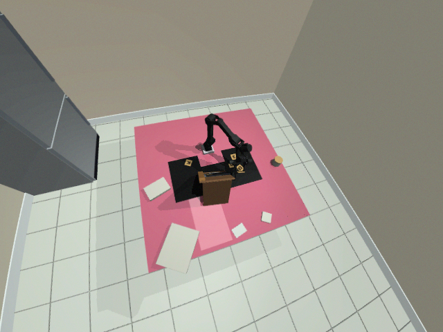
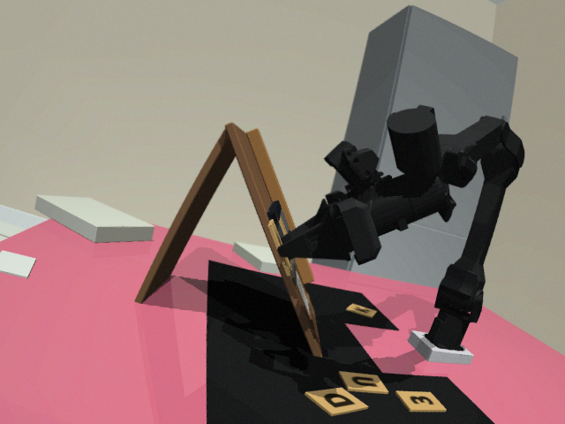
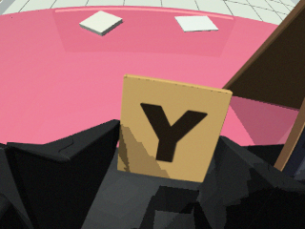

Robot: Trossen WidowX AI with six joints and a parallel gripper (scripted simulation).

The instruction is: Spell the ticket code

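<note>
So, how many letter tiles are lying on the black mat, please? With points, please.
4: tile D [image 1: 239, 167] [image 2: 335, 400], tile n [image 1: 230, 165] [image 2: 364, 382] and tile 3 [image 1: 233, 156] [image 2: 420, 401] grouped together; a lone tile [image 1: 188, 162] [image 2: 361, 310] at the other end. The board may hide more.

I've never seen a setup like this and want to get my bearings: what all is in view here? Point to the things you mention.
Loose letter tiles [image 2: 336, 401]: four, tan, flat on black mats.
Y tile [image 3: 157, 129]: one, tan, in the gripper.
Folding board [image 1: 217, 191] [image 2: 184, 219]: one, brown, standing on the mats.
Pale slabs [image 1: 177, 248]: four, off-white, around the board.
Round object [image 1: 278, 159]: one, tan-topped, near the pink surface's edge.
Cabinet [image 1: 28, 107] [image 2: 438, 91]: one, grey, behind the arm.
Arm [image 1: 210, 133] [image 2: 485, 219]: one, black.
Gripper [image 2: 291, 246] [image 3: 168, 135]: one, black, at the board.
</note>
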